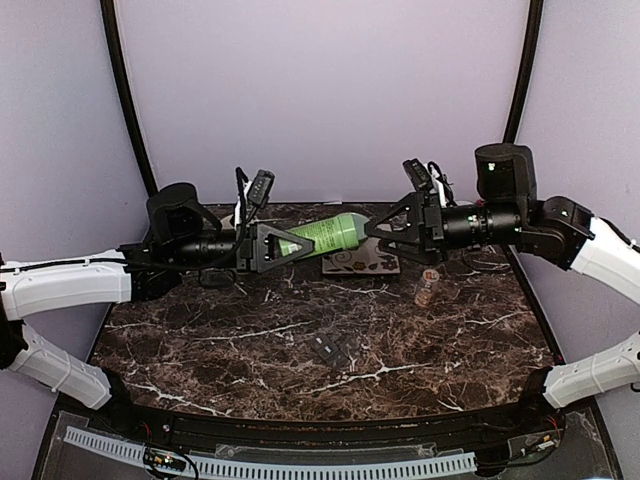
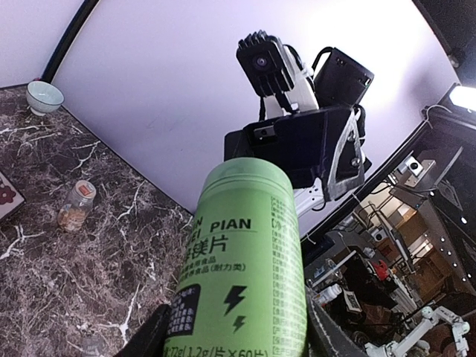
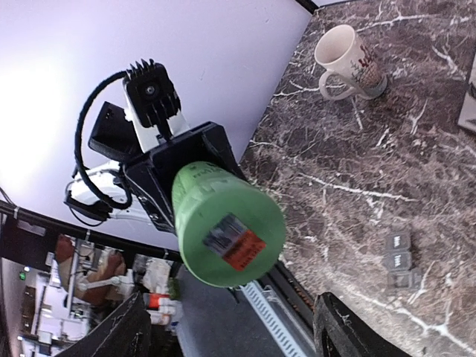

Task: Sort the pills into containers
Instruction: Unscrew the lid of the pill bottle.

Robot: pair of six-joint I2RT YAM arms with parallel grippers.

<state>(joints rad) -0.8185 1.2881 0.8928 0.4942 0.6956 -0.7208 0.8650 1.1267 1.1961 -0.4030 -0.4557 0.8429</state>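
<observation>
Containers (image 1: 330, 349): grey three-cell strip; left hand (image 1: 300, 243) grasps smooth green cylindrical bottle (image 1: 335, 233); right hand (image 1: 378, 232) released.

We see the left hand (image 1: 300, 243) gripping a green cylindrical plastic bottle (image 1: 335, 233) level above the dark marble bench (image 1: 250, 340), the right hand (image 1: 378, 230) at its other end.

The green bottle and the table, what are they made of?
The green bottle looks like plastic: smooth, one even colour, a soft sheen, words printed straight on it. The table looks like dark brown marble with white veins, but it might only be a stone-patterned surface.
</observation>
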